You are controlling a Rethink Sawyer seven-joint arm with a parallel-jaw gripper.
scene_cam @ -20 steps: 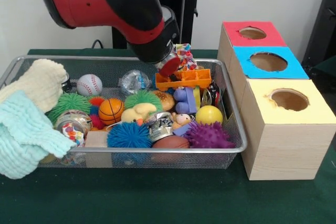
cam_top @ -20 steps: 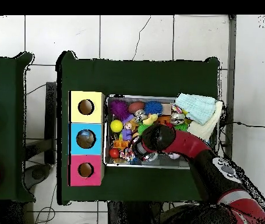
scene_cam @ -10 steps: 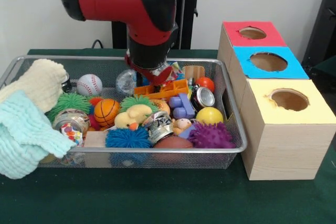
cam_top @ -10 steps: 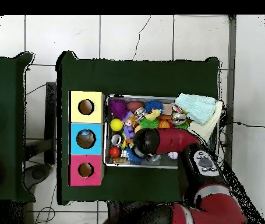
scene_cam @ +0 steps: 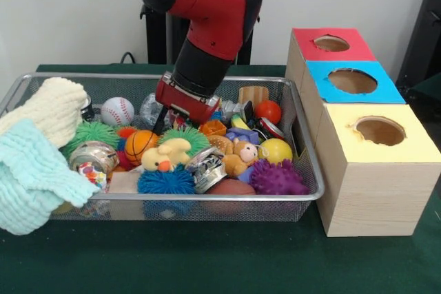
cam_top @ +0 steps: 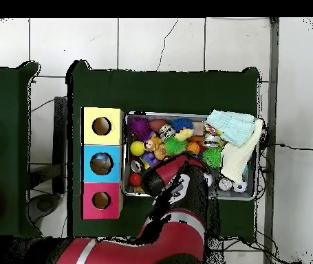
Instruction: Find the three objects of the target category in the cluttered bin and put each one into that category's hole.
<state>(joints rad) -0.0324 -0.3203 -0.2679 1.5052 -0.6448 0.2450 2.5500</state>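
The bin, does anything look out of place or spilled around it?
Two cloths hang over the bin's end away from the boxes: the mint one droops outside the rim, the cream one sits on the corner. Nothing has spilled onto the table.

A silver wire-mesh bin (scene_cam: pixel 303 194) sits on the dark green table (scene_cam: pixel 207 259), and a row of three wooden boxes stands just beside its right side in the front view: the yellow-topped box (scene_cam: pixel 375 170) nearest, the blue-topped box (scene_cam: pixel 351 82) behind it, the red-topped box (scene_cam: pixel 331 43) farthest back. Inside the bin, a cream knitted cloth (scene_cam: pixel 52 105) and a mint knitted cloth (scene_cam: pixel 31 170) drape over the left end. A white baseball (scene_cam: pixel 117 111) lies behind an orange toy basketball (scene_cam: pixel 140 144). A yellow rubber duck (scene_cam: pixel 165 154) lies right of the basketball, with a blue spiky ball (scene_cam: pixel 165 182) in front of it. A purple spiky ball (scene_cam: pixel 277 177) lies at the front right, a yellow ball (scene_cam: pixel 274 150) just behind it, and a red ball (scene_cam: pixel 269 111) farther back.
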